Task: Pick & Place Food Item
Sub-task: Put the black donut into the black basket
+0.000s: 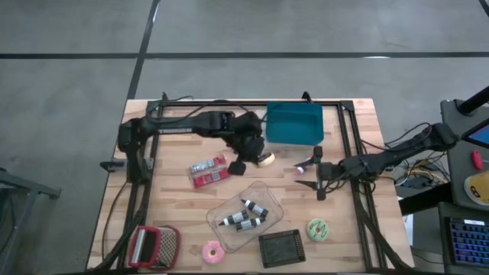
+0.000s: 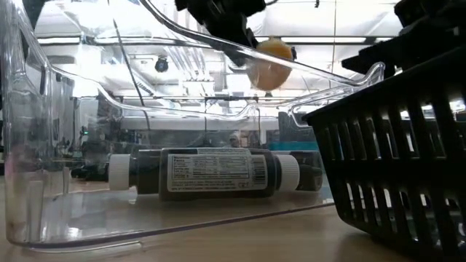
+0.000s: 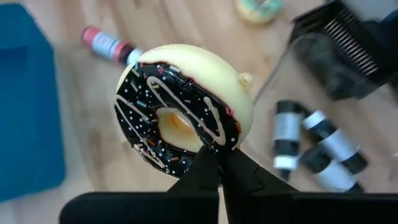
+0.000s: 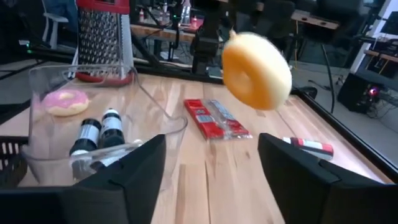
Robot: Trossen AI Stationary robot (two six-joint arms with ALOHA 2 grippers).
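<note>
Hiding behind the left end effector [image 3: 219, 163] (shut): chocolate doughnut's [image 3: 180, 106] lower rim.

The high view looks straight down on the whole table [image 1: 183, 206]. The low view sits at table height, pressed close behind the clear container [image 2: 65, 145] and black basket [image 2: 400, 160]. Each wrist view looks past its own jaws. All four catch the doughnut [image 3: 183, 115], and all show the bottles [image 4: 99, 130].

place: robotics lab | evidence: wooden workbench [image 1: 367, 153], concrete floor [image 1: 69, 92], monitors [image 1: 470, 241], cables [image 1: 416, 172]
</note>
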